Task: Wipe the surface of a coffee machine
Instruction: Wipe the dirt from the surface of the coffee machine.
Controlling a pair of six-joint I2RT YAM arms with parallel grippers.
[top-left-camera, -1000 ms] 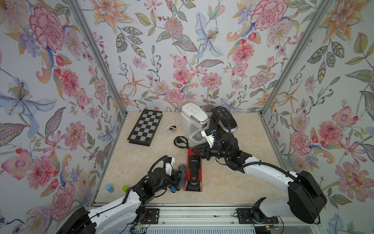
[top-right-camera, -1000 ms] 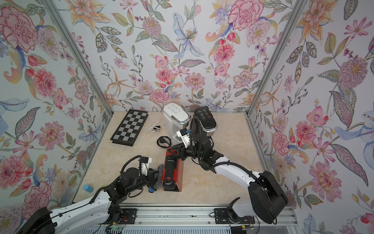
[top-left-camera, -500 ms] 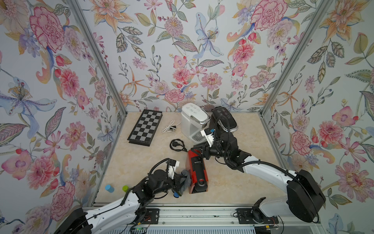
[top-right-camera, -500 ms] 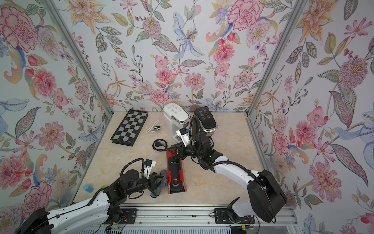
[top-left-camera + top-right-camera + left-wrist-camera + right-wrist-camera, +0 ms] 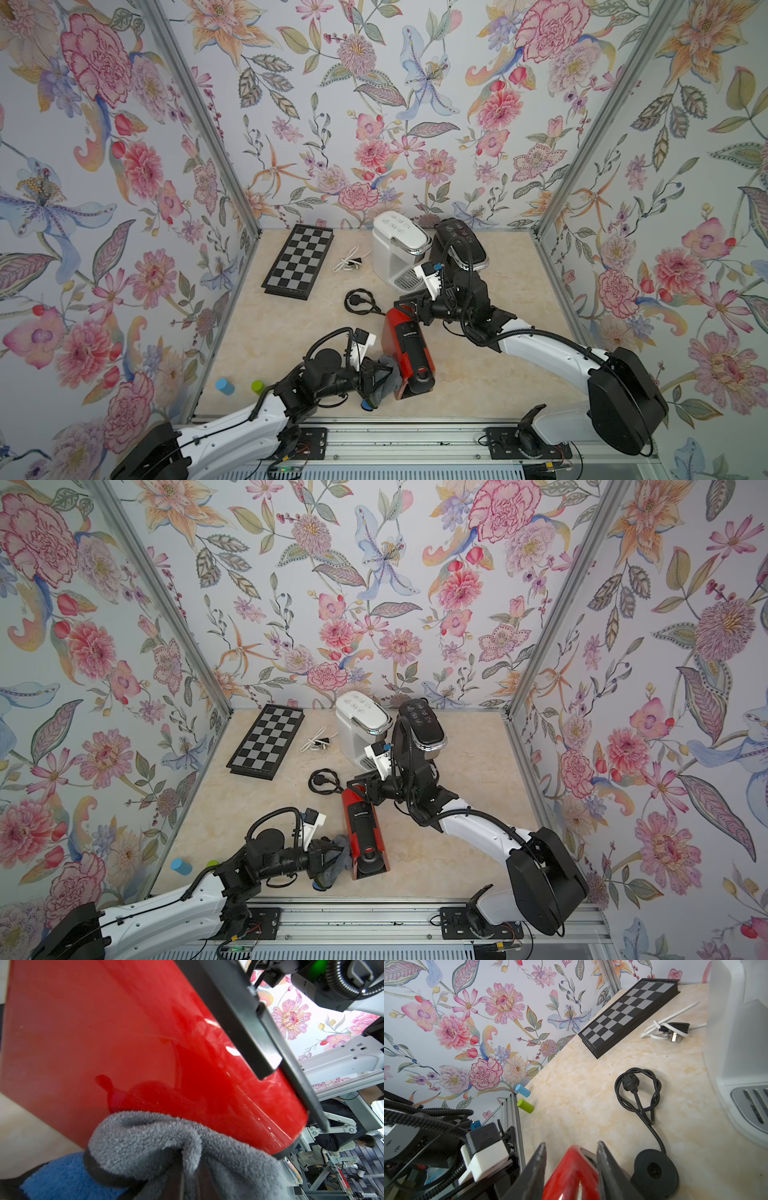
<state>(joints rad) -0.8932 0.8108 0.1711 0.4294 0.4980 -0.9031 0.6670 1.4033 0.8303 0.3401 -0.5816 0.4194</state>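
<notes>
Glossy red plastic coffee machine (image 5: 409, 353) on counter (image 5: 291, 332), near white coffee maker (image 5: 395, 249) | right hand (image 5: 571, 1167) clamps its maker-side end, likely bracing | left hand (image 5: 380, 376) pinches fluffy grey-blue cloth (image 5: 166, 1136) against far-end flank, wiping.

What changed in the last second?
The red coffee machine swung its near end toward the robot's right, far end held in the right gripper. The left gripper slid the grey cloth along its side toward that near end. The right gripper, the white coffee machine and the chessboard stayed put.
</notes>
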